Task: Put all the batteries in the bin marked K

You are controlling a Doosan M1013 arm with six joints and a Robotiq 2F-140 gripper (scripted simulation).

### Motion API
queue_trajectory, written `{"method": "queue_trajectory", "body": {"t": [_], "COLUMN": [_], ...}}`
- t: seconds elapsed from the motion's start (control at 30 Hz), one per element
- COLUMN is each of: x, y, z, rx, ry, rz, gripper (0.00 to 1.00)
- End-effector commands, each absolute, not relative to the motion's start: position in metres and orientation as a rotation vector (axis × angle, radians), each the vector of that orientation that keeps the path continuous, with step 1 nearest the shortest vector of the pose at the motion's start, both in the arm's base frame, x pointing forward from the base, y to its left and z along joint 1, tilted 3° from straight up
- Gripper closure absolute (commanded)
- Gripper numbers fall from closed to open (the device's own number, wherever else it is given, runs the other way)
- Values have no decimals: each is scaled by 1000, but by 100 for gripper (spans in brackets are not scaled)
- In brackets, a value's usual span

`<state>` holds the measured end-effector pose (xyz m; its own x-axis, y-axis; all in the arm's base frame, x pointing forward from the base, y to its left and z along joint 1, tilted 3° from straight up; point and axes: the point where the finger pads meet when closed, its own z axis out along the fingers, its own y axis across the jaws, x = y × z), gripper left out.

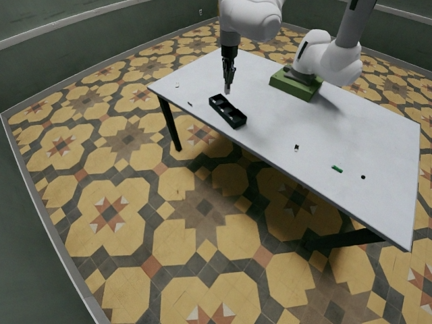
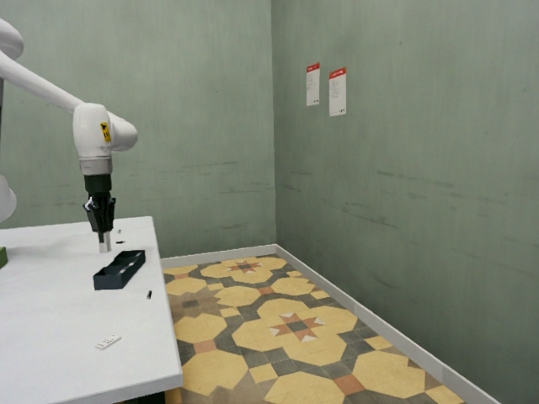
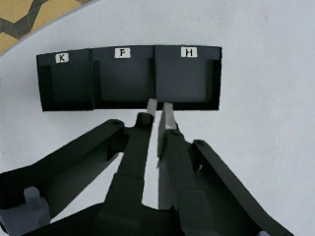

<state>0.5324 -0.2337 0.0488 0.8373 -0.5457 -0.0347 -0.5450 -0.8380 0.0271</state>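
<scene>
Three joined dark open bins point(image 1: 221, 113) point(image 2: 109, 281) point(image 3: 157, 106) stand on the white rectangular counter point(image 1: 272, 115) point(image 2: 47, 304) point(image 3: 266, 147), labelled K, F and H. Bin K point(image 1: 237, 117) point(image 2: 138, 256) point(image 3: 69, 84) is the end compartment, at left in the wrist view. The black jaws point(image 1: 227, 91) point(image 2: 104, 248) point down beside the row, nearly pressed together, with nothing visible between them.

Outside the bins lie a green cylindrical piece point(image 1: 337, 169) point(image 2: 119, 231), a small dark rod point(image 1: 190, 103) point(image 2: 149, 294), a black disc point(image 1: 363, 177), a black-and-white piece point(image 1: 296, 148) point(image 2: 120, 241) and a white flat block point(image 1: 177, 84) point(image 2: 108, 342); which are batteries I cannot tell.
</scene>
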Motion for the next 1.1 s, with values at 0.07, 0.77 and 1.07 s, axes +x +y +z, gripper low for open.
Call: {"method": "queue_trajectory", "body": {"t": [0.07, 0.77, 1.07], "x": [544, 545, 544], "y": [-269, -279, -279], "z": [35, -10, -28], "rx": [2996, 2996, 2996], "ry": [-889, -889, -889], "rz": [-62, -62, -62], "gripper": [85, 85, 85]}}
